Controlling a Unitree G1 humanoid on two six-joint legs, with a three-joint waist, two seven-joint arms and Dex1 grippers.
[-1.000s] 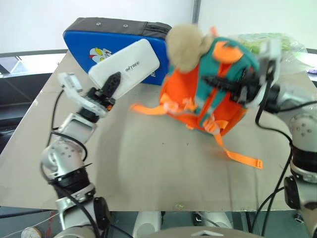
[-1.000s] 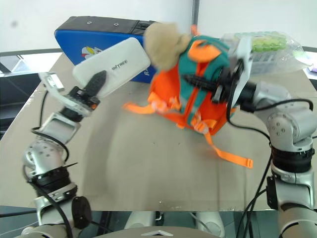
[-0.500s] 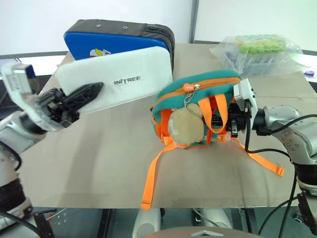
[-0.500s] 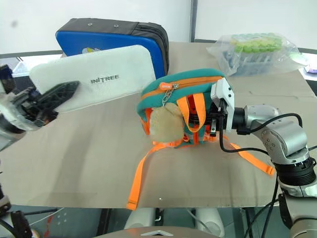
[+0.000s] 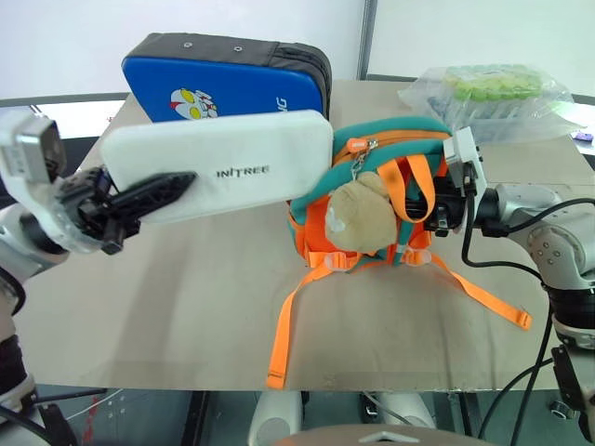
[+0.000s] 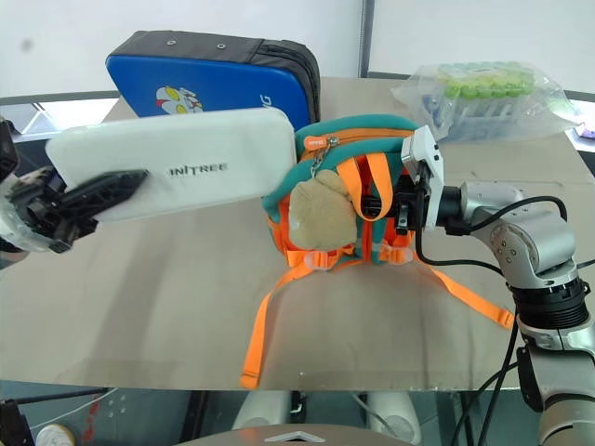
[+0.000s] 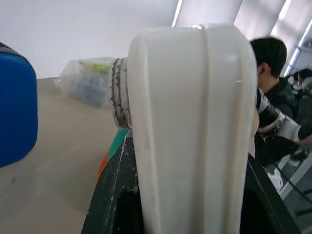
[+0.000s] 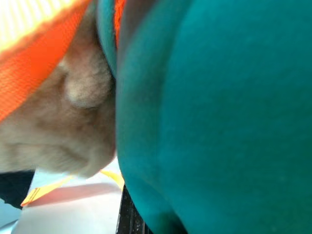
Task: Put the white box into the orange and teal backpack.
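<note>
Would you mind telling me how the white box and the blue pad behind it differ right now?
The white box is held off the table in the left gripper, lying roughly level; the blue pad stands on its edge at the table's far side. The box is plain white with small dark lettering; the pad is blue with a dark side and a cartoon print. The box looks slimmer. Both are rounded rectangles.

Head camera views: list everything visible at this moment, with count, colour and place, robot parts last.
white box: one, white with dark lettering, held above the table, its far end at the backpack.
backpack: one, orange and teal, mid-table.
plush toy: one, tan, hanging on the backpack's front.
pad: one, blue with black edge, standing at the back.
bag of tubes: one, clear, green caps, back right.
table: one, tan.
people: at least two, in the left wrist view.
left gripper: black fingers clamping the box.
right gripper: shut on the backpack.
</note>
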